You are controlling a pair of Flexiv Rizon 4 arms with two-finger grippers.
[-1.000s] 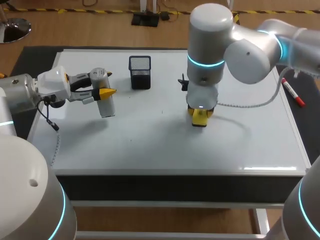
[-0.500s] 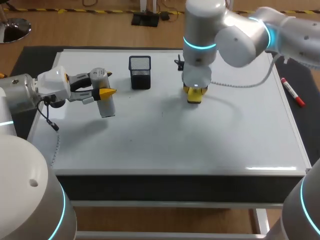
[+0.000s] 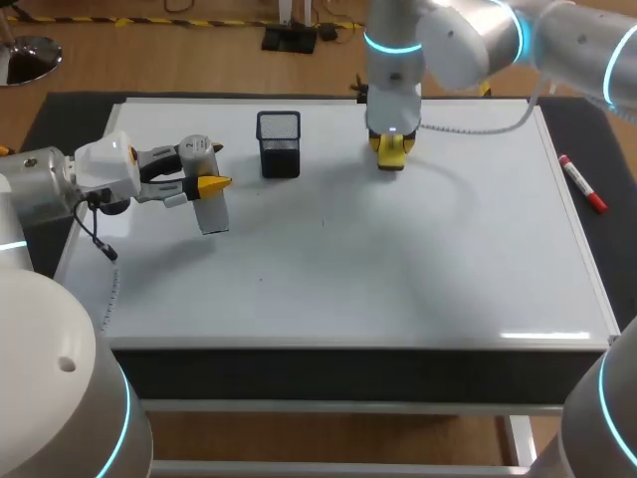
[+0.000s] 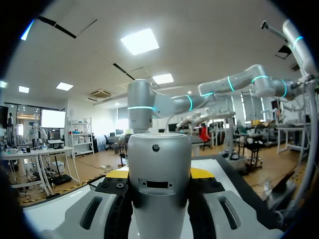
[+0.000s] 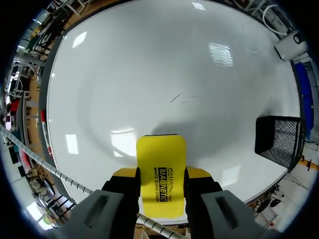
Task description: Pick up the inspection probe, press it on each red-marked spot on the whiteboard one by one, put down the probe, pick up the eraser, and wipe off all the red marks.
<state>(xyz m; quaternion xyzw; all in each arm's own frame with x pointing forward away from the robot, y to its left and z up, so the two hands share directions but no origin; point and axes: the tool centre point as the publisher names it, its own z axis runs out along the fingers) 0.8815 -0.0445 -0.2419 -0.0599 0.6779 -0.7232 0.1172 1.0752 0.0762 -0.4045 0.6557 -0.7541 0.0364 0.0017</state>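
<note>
The inspection probe [image 3: 206,199], a grey cylinder, hangs over the whiteboard's [image 3: 418,269] left part with my left gripper [image 3: 204,184] shut on it. In the left wrist view the probe [image 4: 159,149] fills the gap between that gripper's [image 4: 160,175] fingers. My right gripper [image 3: 390,149] is shut on the yellow eraser [image 3: 390,157] near the board's far edge, right of centre. The right wrist view shows the eraser [image 5: 160,154] clamped in the gripper [image 5: 160,174], casting a shadow on the white surface. No red marks show; only faint thin strokes [image 5: 184,97] lie ahead of the eraser.
A black mesh cup [image 3: 279,144] stands at the back of the board between the two grippers, also in the right wrist view [image 5: 276,139]. A red marker [image 3: 582,184] lies on the dark mat beyond the board's right edge.
My right arm has carried the eraser from the board's middle toward its far edge. The left arm and the probe have not moved.
</note>
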